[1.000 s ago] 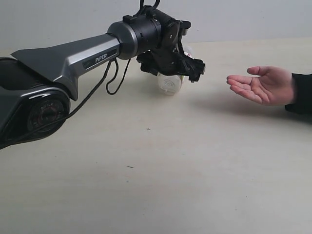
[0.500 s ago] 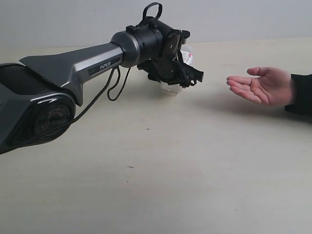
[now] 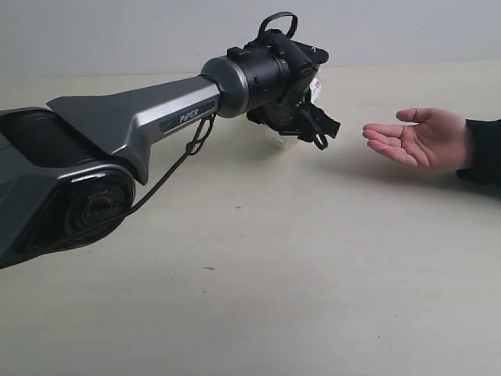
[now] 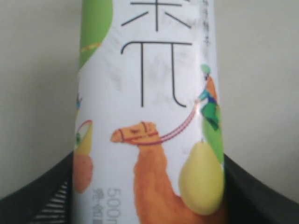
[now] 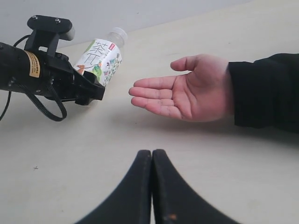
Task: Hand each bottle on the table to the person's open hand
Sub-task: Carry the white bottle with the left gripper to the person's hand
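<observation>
While the left gripper (image 5: pixel 88 89) clamps the tea bottle (image 5: pixel 102 57) between half-closed fingers, the person's open hand (image 5: pixel 187 93) lies apart beyond its fingertips.

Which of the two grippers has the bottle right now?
The left gripper: its jaws clamp the labelled bottle, short of the open hand. The right gripper is shut on nothing.

Bottle (image 4: pixel 145 116) cropped at both ends, slightly blurred.
</observation>
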### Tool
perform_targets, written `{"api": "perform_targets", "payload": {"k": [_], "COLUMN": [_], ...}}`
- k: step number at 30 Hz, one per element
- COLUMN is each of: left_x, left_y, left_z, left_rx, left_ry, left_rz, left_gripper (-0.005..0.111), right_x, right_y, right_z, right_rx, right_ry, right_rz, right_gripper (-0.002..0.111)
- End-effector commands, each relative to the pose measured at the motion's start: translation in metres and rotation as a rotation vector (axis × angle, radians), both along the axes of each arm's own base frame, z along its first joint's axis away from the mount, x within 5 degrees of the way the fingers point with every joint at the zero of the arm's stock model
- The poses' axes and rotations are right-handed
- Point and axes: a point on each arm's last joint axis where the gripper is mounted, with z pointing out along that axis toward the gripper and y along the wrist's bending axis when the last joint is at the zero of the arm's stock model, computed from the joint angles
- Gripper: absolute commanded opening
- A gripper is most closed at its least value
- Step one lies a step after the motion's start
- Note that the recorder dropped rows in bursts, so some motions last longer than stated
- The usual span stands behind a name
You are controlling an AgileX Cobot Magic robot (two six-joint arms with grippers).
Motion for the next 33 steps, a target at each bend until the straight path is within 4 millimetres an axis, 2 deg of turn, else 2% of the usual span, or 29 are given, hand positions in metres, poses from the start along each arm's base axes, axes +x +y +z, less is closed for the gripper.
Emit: {"api": "perform_targets", "payload": {"k": [1, 3, 6, 13, 20, 26, 33], "left_x": [-0.008, -0.010, -0.015, -0.030, -0.068, -0.092, -0.105], "left_y": [-0.007, -0.008, -0.002, 0.002, -0.025, -0.046, -0.063], "left_z": [0.019, 0.025, 0.052, 0.090, 0.120, 0.128, 0.132], "left_rx": [-0.013, -0.007, -0.002, 0.017, -0.029, -0.071, -0.153], "left_ry": [-0.032, -0.030, -0.028, -0.015, -0.051, -0.078, -0.111], "left_rz": [0.007, 0.010, 0.037, 0.062, -0.004, -0.056, -0.102], "left_gripper": [0.000, 0.000, 0.000, 0.000, 0.000, 0.000, 0.000], "right_x": [-0.001, -0.001, -0.001, -0.001, 0.000, -0.009, -0.037], "right_y": [-0.001, -0.001, -0.001, -0.001, -0.002, -0.006, -0.009], "right_z": [0.000, 0.000, 0.000, 0.000, 0.001, -0.001, 0.006], "right_rx": [0.000, 0.000, 0.000, -0.010, -0.034, -0.031, -0.009], "right_ry": [-0.008, -0.008, -0.008, -0.011, -0.048, -0.134, -0.307], "right_rz": [-0.006, -0.006, -0.006, -0.004, -0.006, -0.030, -0.034], "right_gripper": [0.000, 0.000, 0.000, 0.000, 0.000, 0.000, 0.000]}}
